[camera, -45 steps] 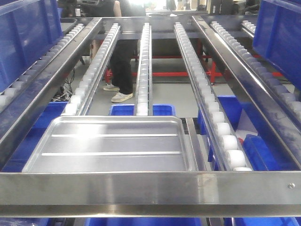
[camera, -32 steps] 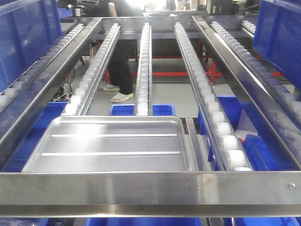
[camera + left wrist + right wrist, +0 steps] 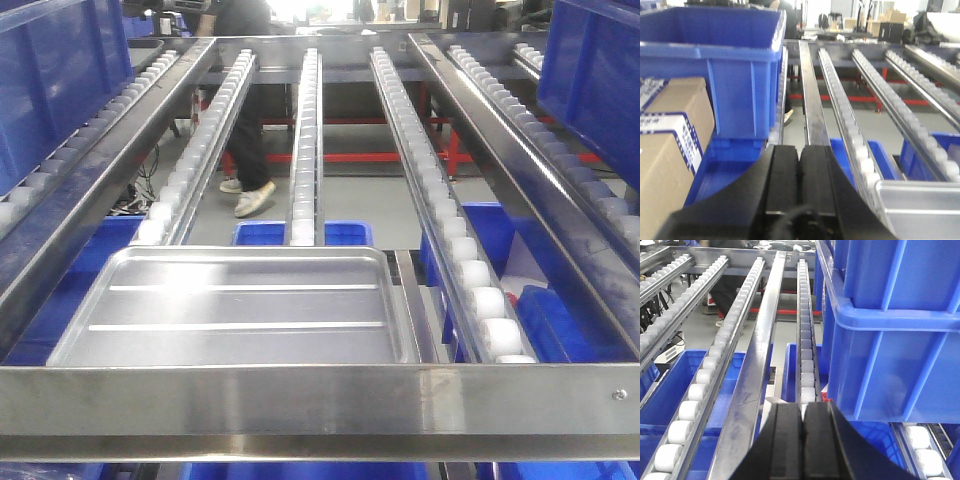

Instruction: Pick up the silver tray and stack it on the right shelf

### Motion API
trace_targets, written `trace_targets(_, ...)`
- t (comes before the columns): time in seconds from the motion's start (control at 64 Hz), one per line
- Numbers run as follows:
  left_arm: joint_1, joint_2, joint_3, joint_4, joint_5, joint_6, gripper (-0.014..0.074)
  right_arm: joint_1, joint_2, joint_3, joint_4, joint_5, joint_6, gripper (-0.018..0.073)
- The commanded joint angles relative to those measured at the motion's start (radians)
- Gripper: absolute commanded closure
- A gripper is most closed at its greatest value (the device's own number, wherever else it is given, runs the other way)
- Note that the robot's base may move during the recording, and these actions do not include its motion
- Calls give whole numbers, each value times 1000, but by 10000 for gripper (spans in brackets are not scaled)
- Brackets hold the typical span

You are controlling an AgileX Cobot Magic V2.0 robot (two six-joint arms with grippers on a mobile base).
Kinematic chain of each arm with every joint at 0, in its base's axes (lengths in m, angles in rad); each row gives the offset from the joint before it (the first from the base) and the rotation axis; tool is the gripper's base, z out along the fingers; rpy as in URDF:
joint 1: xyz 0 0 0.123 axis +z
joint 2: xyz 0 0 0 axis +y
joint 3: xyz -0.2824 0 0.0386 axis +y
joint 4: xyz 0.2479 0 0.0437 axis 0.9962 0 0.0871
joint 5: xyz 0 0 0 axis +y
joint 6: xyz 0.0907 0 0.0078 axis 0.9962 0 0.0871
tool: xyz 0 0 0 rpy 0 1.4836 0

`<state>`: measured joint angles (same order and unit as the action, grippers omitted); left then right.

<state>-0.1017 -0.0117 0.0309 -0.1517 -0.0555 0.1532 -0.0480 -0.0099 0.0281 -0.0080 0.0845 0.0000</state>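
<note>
The glossy, twin-ridged silver tray lay flat at lower left behind a brushed-steel crossbar; the black left gripper and right gripper were pressed closed, empty.

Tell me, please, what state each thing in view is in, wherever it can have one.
silver tray: lying flat on the roller lanes, empty, ungripped.
left gripper: shut, holding nothing.
right gripper: shut, holding nothing.
left blue crate: upright, inside hidden.
right blue crate: upright, inside hidden.
cardboard boxes: appear closed.
</note>
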Motion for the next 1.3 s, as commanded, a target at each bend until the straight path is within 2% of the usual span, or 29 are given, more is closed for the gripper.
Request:
trace_targets(0.0, -5, -13, 18, -31, -128, 1, 688, 1, -21, -18, -3, -128, -6, 504)
trace_targets(0.125, -5, -10, -17, -135, -192, 1, 688, 1, -21, -20, -3, -294, -6, 504)
trace_targets(0.203, -5, -10, -84, -139, -175, 1, 688, 1, -21, -60, -1, -359, 0, 504)
trace_targets(0.281, -5, 6, -173, -137, -119, 1, 688, 1, -8, -148, -1, -299, 20, 504)
trace_targets(0.5, -5, 206, -503, -120, 216, 1, 687, 2, 150, -415, 0, -42, 22, 501)
trace_targets(0.64, -5, 387, -625, -120, 347, 1, 686, 6, 259, -486, 0, 27, 22, 499)
trace_targets(0.75, -5, 531, -694, -120, 455, 10, 683, 53, 299, -496, 0, 55, 22, 484)
trace_targets(0.812, -5, 593, -722, -129, 485, 36, 628, 89, 320, -496, 0, 74, 22, 425)
trace_targets(0.968, -9, 685, -781, -175, 553, 36, 300, 177, 361, -496, 0, 93, 22, 207)
trace_targets(1.015, -9, 700, -786, -209, 562, 36, 259, 206, 382, -499, 8, 97, 22, 148)
trace_targets(1.062, -11, 714, -788, -244, 573, 36, 259, 244, 407, -506, 28, 110, 22, 109)
trace_targets(1.093, -26, 720, -790, -246, 579, 36, 260, 273, 430, -514, 50, 125, 22, 85)
trace_targets(1.156, -94, 744, -790, -242, 575, 36, 260, 339, 491, -536, 106, 161, 22, 43)
trace_targets(1.218, -194, 777, -792, -242, 570, 36, 260, 414, 563, -566, 177, 191, 22, 32)
trace_targets(1.28, -269, 805, -792, -242, 567, 36, 260, 491, 640, -593, 225, 196, 22, 32)
